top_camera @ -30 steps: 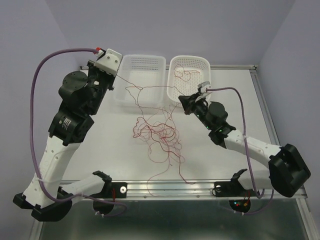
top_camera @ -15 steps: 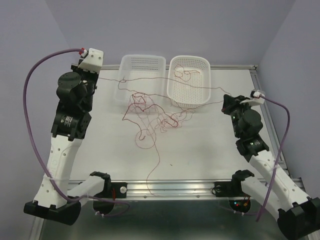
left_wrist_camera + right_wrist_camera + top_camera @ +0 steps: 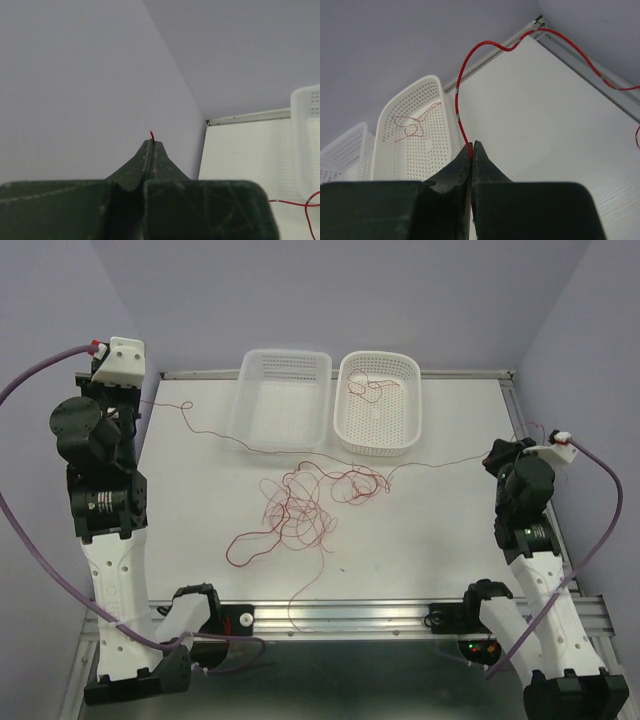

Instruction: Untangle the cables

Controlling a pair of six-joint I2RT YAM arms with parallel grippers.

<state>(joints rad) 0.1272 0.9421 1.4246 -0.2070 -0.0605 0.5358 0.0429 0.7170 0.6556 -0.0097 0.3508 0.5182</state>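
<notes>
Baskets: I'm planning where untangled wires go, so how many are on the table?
2. The rectangular basket stands at the table's far edge, left of centre; the rounded basket stands on its right, with a thin red wire inside. None seems hidden.

**Site:** robotics lab, enclosed test cell.

**Walls** [image 3: 350, 300]: plain lavender panels on three sides.

**Surface** [image 3: 430, 530]: white board in an aluminium frame, with a rail [image 3: 340, 616] along the near edge.

**Fixtures:**
- Left arm [image 3: 110, 540] and right arm [image 3: 535, 570], white and black, mounted at that rail.
- A purple cable [image 3: 40, 366] trailing from the left arm.
- Small lit lamps [image 3: 480, 648] below the rail.

**Sundries:** two white perforated containers at the far edge, a tray [image 3: 285, 356] and a basket [image 3: 380, 356].
</notes>
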